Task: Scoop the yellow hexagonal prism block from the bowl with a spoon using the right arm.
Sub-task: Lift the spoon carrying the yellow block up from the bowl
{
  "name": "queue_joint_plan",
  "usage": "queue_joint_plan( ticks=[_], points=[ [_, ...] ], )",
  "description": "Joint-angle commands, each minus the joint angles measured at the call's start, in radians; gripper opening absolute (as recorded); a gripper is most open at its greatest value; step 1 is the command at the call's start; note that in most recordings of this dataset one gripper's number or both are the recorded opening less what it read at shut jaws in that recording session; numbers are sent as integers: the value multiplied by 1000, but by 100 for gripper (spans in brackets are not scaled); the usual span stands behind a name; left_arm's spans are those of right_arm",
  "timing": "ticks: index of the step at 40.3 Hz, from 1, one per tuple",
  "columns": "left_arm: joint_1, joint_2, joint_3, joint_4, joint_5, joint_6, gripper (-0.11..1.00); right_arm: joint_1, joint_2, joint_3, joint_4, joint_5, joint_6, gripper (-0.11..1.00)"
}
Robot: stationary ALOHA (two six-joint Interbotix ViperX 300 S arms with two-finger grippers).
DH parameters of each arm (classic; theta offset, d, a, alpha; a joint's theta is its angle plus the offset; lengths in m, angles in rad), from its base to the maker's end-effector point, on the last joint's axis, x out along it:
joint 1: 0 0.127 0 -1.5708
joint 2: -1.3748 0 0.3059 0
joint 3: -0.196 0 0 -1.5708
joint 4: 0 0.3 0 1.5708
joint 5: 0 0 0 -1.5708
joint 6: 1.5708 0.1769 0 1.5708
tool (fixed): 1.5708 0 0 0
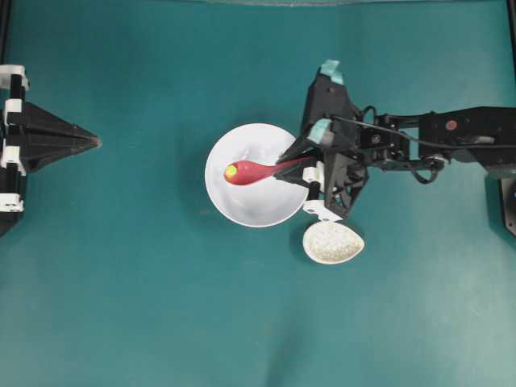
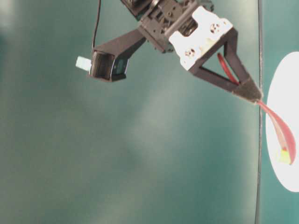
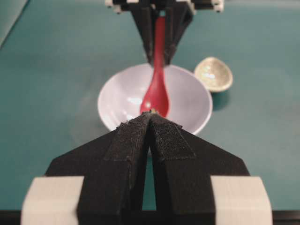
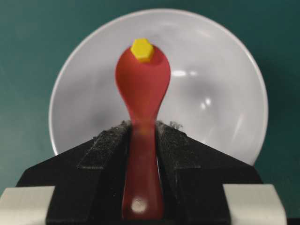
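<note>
Yellow hexagonal prism block (image 4: 141,49) sits loose at the tip of the spoon (image 4: 142,89) scoop, over the bowl (image 4: 220,84). I judge it light, hard, apt to slide on glaze. Right gripper (image 4: 142,129) jaws clamp the handle; left gripper (image 3: 151,123) jaws closed, empty.

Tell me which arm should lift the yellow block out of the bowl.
Right: the right gripper already grips the spoon, with the yellow block in its scoop over the bowl. The left gripper sits far off.
</note>
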Motion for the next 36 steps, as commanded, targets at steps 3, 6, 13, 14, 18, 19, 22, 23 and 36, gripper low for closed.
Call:
queue_joint_plan(
  ticks=[3, 6, 13, 14, 18, 19, 22, 23, 36],
  points=[
    [3, 3, -29, 3, -5, -2, 1, 2, -48, 20, 11, -44, 2, 23],
    [3, 3, -29, 3, -5, -2, 1, 3, -60, 35, 12, -63, 2, 23],
    [3, 3, -29, 3, -5, -2, 1, 3, -95, 78, 17, -100, 2, 23],
    [5, 3, -29, 3, -5, -2, 1, 3, -98, 83, 17, -104, 0, 23],
    [3, 3, -29, 3, -5, -2, 1, 2, -120, 106, 18, -124, 2, 23],
    [3, 3, -28, 3, -5, -2, 1, 3, -124, 110, 18, -129, 2, 23],
    [3, 3, -29, 3, -5, -2, 1, 2, -137, 124, 18, -143, 0, 23],
    [3, 3, -29, 3, -5, -2, 1, 2, -140, 129, 18, -149, 0, 23],
    [3, 3, -29, 2, -5, -2, 1, 3, -183, 169, 18, -204, 0, 23]
  ],
)
